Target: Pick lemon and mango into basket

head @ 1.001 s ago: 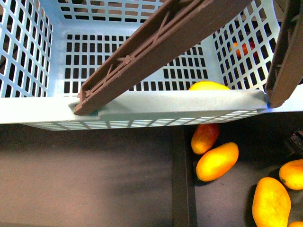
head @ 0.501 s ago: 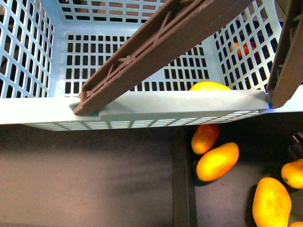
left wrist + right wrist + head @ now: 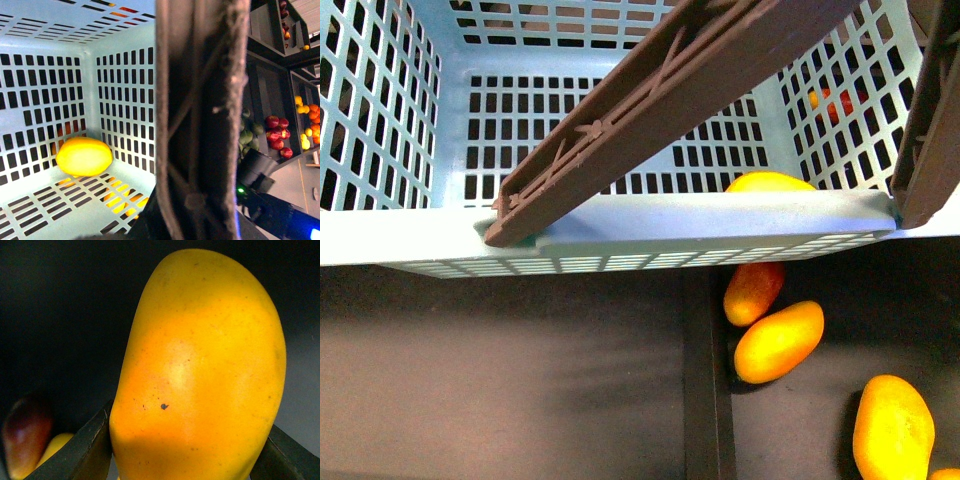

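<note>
The pale teal basket fills the upper half of the front view, with one brown handle slanting across it. My left gripper is shut on that handle, which blocks the middle of the left wrist view and hides the fingers. The lemon lies on the basket floor in a corner; in the front view the lemon peeks over the near rim. My right gripper is shut on the mango, which sits upright between both dark fingers. Neither gripper shows in the front view.
Below the basket, on a dark shelf, lie a red-blushed mango and two yellow-orange ones. A black divider runs beside them. The right wrist view has a blushed mango low in the dark. Shelves with red apples stand beyond the basket.
The mango at the front view's right edge and the dark gripper part above it have gone out of view. The basket has drifted slightly right and down.
</note>
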